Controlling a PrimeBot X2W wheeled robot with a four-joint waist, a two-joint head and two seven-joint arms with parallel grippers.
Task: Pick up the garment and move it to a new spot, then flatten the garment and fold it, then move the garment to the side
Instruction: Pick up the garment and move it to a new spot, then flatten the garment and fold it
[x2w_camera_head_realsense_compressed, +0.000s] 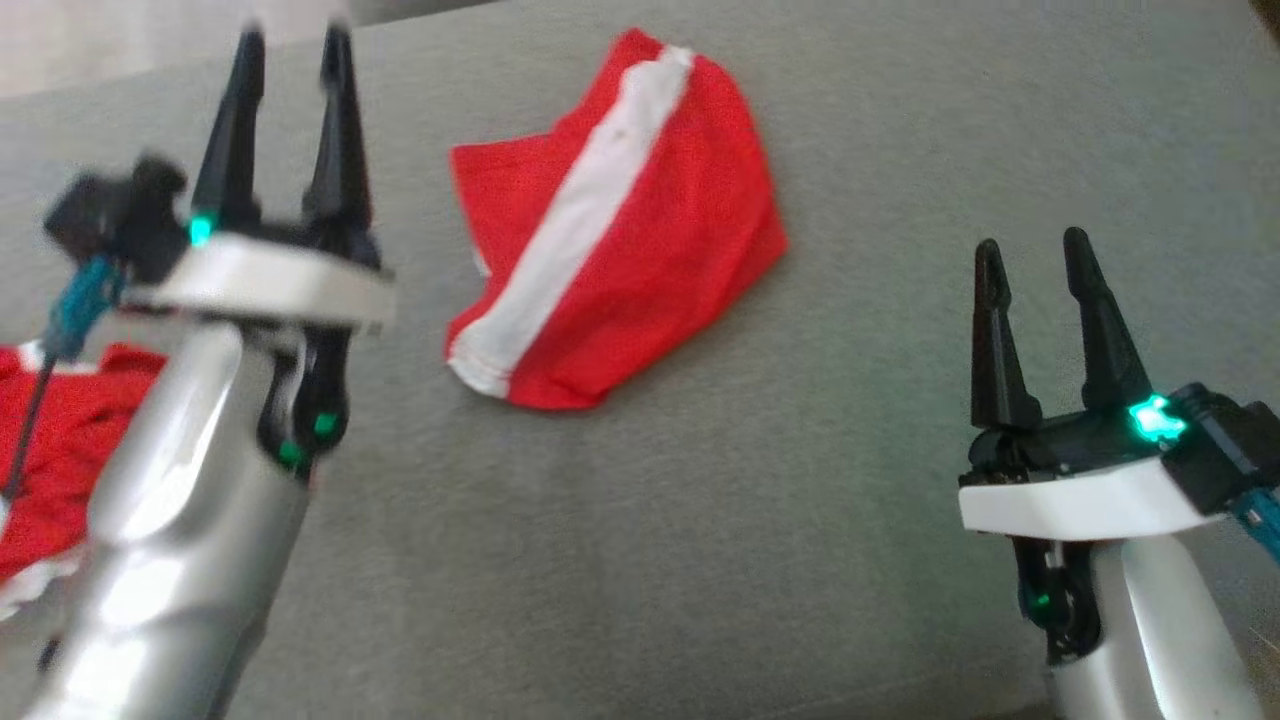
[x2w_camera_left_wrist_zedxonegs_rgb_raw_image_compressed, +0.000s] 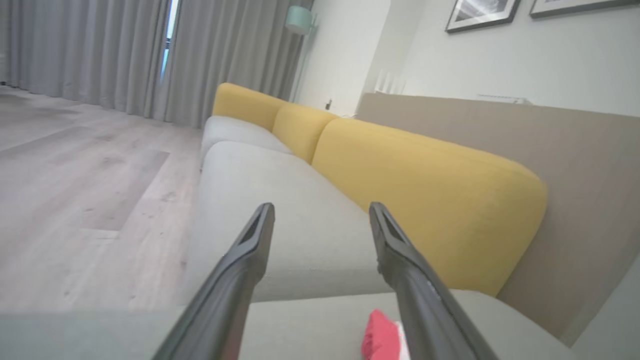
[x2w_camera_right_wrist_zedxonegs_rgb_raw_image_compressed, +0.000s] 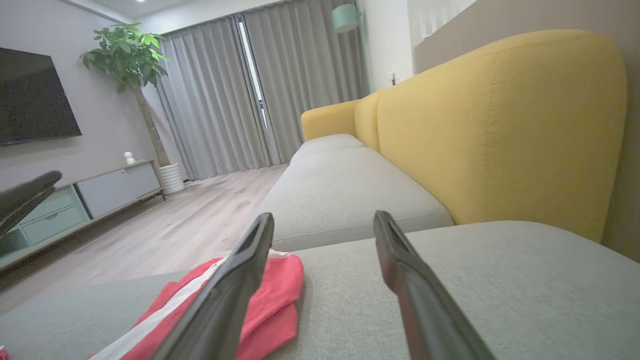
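Our left gripper hangs with its two long dark fingers spread and nothing between them. Our right gripper is parted and empty too. Between them, on the grey fabric sofa seat, lies the folded red cloth garment with a white stripe. It sits at four o'clock from the left gripper and nine o'clock from the right. Its stripe runs from one o'clock to seven. We judge the left gripper slightly nearer.

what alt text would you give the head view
A folded red garment with a white stripe lies on a grey cushion. The left hand, open, stands at upper left and the right hand, open, at lower right, neither touching it.
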